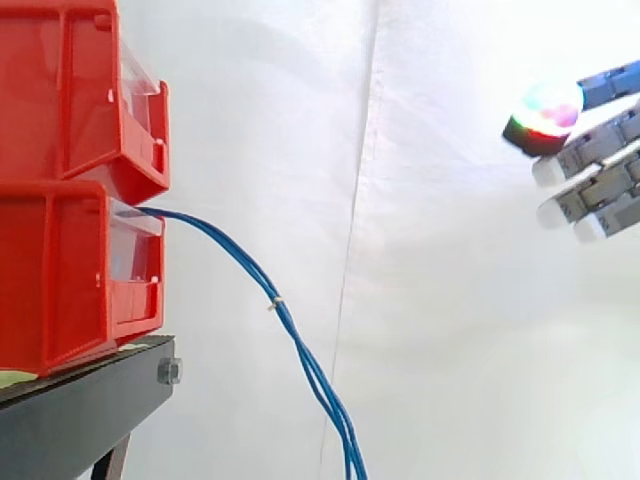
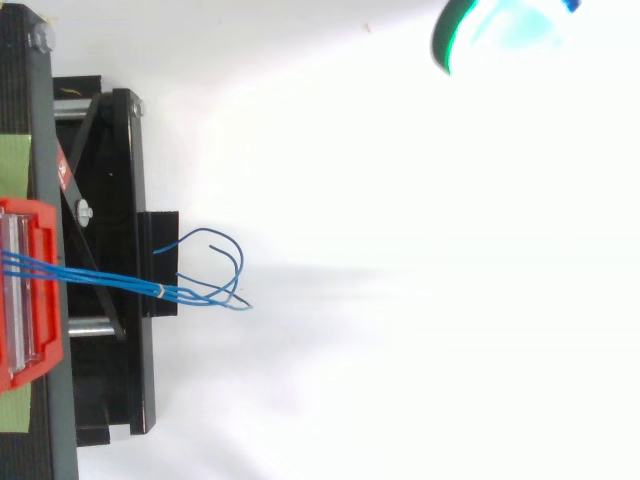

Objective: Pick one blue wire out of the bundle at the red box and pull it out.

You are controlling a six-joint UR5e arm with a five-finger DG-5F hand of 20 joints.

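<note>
Item: hand (image 1: pixel 600 145), fingers straight (holding nothing), well apart from blue wires (image 1: pixel 300 345) at red box (image 1: pixel 70 270); should pinch one strand only.

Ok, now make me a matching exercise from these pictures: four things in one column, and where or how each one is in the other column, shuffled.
Things:
1. hand
2. blue wires
3. red bins
4. black stand

Place or state:
A. stacked one on the other
B. hanging out of the lower bin's front, tied together partway down
C. underneath the bins, carrying them
D. fingers straight, off to the right, well apart from the wires

Pairs: 1-D, 2-B, 3-A, 4-C
</note>
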